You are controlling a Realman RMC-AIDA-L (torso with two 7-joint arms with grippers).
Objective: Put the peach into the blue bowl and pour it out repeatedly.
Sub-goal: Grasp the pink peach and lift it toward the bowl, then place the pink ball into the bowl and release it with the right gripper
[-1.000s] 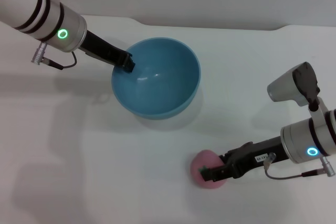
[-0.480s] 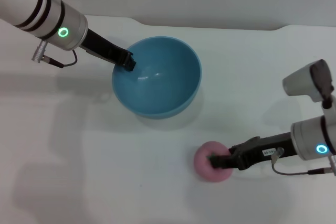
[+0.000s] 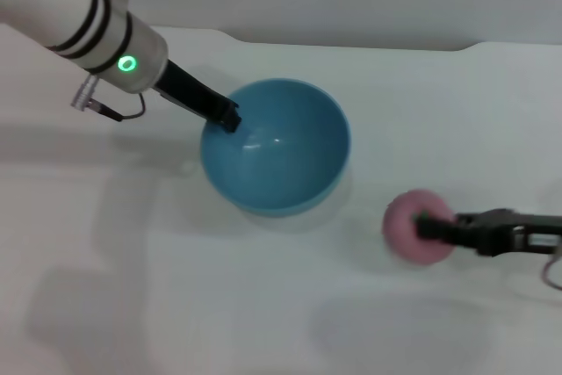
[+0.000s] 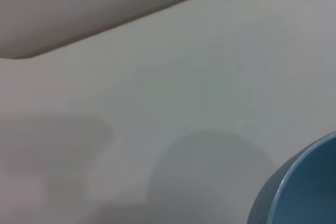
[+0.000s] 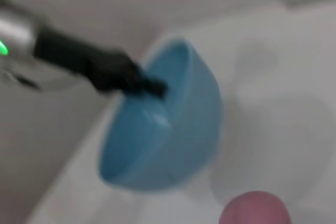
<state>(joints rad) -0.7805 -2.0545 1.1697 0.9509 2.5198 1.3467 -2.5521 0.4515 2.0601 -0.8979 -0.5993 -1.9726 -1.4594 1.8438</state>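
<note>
The blue bowl (image 3: 277,147) is empty and held a little above the white table by my left gripper (image 3: 228,117), which is shut on its left rim. The bowl's edge shows in the left wrist view (image 4: 304,187) and the whole bowl in the right wrist view (image 5: 163,124). My right gripper (image 3: 426,229) is shut on the pink peach (image 3: 414,226) and holds it above the table, to the right of the bowl and lower in the head view. The peach's top shows in the right wrist view (image 5: 254,208).
The white table (image 3: 176,305) spreads under both arms. Its far edge (image 3: 351,44) meets a pale wall behind the bowl. The left arm's body (image 3: 79,15) reaches in from the upper left.
My right gripper has lifted the peach off the table and carried it right and up. My left gripper has shifted the bowl slightly right and toward me.
</note>
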